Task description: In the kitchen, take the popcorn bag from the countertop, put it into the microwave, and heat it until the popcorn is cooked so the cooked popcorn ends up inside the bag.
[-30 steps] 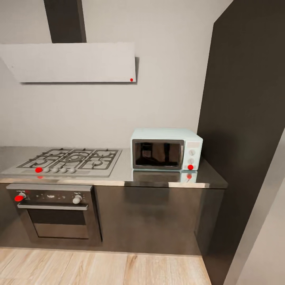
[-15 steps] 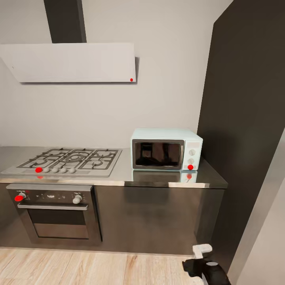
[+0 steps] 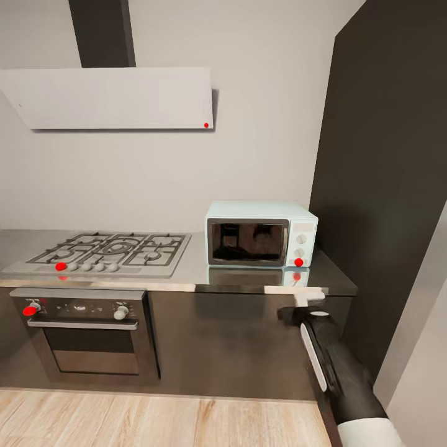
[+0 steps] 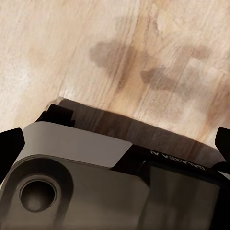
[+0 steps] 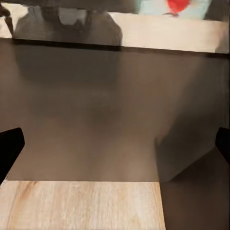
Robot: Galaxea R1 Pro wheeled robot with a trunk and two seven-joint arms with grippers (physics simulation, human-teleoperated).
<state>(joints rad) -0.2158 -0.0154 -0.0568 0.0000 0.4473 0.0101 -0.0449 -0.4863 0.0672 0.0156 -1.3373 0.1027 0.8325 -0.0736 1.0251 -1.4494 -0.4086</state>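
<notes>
The pale mint-blue microwave stands with its dark door closed at the right end of the grey metal countertop. The popcorn bag is out of view. My right gripper is raised in front of the dark cabinet front, just under the countertop's front edge and below the microwave's knob panel. In the right wrist view that gripper is open with nothing between its fingertips, facing the cabinet front and the countertop edge. My left gripper is open too, hanging over the wood floor beside part of my own body.
A grey gas hob lies left of the microwave, over a built-in oven. A white slanted hood hangs above. A tall dark cabinet walls off the right side. Light wood floor runs along the cabinets.
My right arm has risen from the bottom edge of the head view to just below the countertop's front edge. The kitchen and the camera have not moved.
</notes>
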